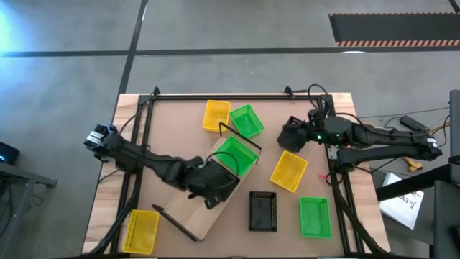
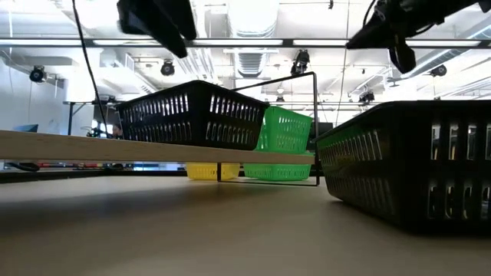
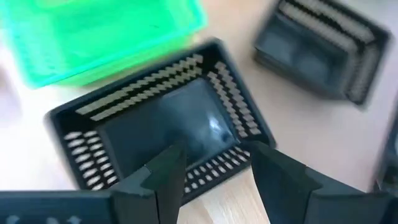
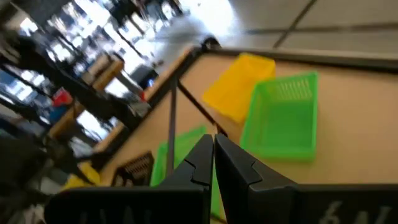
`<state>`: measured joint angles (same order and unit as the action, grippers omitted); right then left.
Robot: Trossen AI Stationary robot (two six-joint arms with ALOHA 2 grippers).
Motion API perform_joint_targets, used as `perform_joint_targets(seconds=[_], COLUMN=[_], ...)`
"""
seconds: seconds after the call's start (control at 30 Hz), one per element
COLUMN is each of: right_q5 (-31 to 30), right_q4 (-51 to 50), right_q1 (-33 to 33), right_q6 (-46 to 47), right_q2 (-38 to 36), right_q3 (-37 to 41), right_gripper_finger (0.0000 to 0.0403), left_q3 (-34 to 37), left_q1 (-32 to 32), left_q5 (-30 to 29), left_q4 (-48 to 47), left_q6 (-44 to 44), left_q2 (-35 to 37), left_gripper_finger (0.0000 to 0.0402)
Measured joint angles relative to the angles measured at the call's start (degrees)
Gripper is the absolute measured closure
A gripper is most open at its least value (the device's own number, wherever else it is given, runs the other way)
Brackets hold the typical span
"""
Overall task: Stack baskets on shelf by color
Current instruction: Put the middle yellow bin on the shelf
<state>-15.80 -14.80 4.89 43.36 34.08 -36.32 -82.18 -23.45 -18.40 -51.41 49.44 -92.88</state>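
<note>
Black slotted plastic basket [image 3: 168, 124] sits on the long pale wooden shelf board [image 1: 205, 216], which lies diagonally on the tan table [image 1: 180, 126]. A bright green slotted basket [image 1: 236, 155] is just beside it on the same board. Left gripper [image 3: 214, 171] hovers over the black basket's near rim, fingers apart, holding nothing. Second black basket [image 1: 263, 211] rests on the table near the board. Other green [image 1: 315, 216] and yellow baskets [image 1: 289, 170] are scattered around. Right gripper [image 4: 213, 152] hangs above the table's far right side, fingers pressed together, empty.
</note>
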Motion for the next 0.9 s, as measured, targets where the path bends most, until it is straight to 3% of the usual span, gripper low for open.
perform_joint_targets(seconds=[0.2,0.37,0.47,0.63,0.9], right_q5=[7.2,7.3,7.7,13.5,19.4], right_q4=[-11.7,-30.1,-38.0,-45.4,-46.2], right_q1=[-1.0,-4.5,-8.1,-14.6,-27.2], right_q6=[0.1,0.1,0.4,2.9,3.6], right_q2=[3.5,10.1,14.8,23.6,35.9], right_q3=[-4.2,-14.0,-19.8,-26.8,-29.5], right_gripper_finger=[0.0394,0.0394,0.0394,0.0386,0.0295], left_q3=[4.8,11.2,17.0,26.3,33.9], left_q1=[-6.2,-8.0,-8.0,-7.7,-7.7], left_q5=[-19.4,-27.7,-30.3,-31.6,-31.4], left_q4=[1.5,2.5,7.1,16.0,23.4], left_q6=[15.9,22.4,22.4,21.8,18.0], left_q2=[5.4,10.9,14.5,20.4,25.8], left_gripper_finger=[0.0238,0.0238,0.0238,0.0238,0.0238])
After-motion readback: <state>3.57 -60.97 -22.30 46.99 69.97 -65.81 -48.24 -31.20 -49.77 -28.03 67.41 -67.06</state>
